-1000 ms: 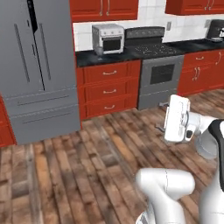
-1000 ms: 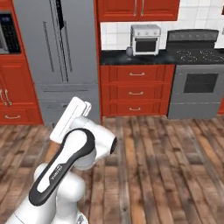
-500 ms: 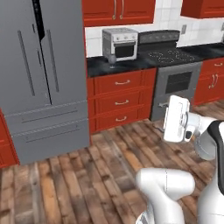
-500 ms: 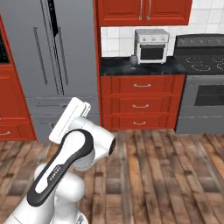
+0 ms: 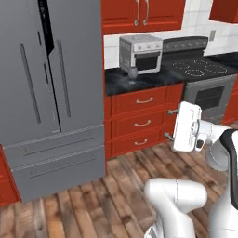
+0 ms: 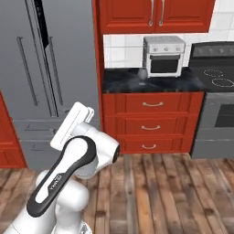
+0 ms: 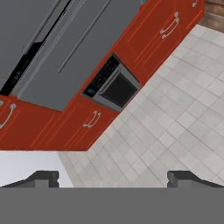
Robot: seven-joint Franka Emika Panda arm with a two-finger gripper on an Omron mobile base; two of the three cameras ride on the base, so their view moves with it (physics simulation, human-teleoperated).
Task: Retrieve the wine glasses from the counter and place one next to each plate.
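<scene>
Beside the toaster oven (image 5: 141,55), on its left, one small wine glass (image 5: 132,74) is seen standing upright on the desk (image 5: 139,82). It is made of smoky grey glass, with a round bowl, a thin stem and a round foot. The same wine glass (image 6: 142,74) is also seen from the right base view, just left of the toaster oven (image 6: 163,56), close to its front corner. The desk (image 6: 151,84) is black and shiny, with pale veins like marble. Under it, three red drawers with curved silver handles are stacked. White square tiles are seen on the wall behind the toaster oven, which is a boxy silver thing with a dark glass door. To the right of the toaster oven a black stove top (image 5: 200,66) with ring marks is seen. To the left, a tall grey fridge (image 5: 51,83) with long straight handles is found. The floor is made of brown wooden planks.

Small pale letters are printed on the arm's black band, but they cannot be read.

The gripper (image 7: 113,177) is spread wide open, and nothing is held between its two dark tips. It is well apart from the wine glass.
</scene>
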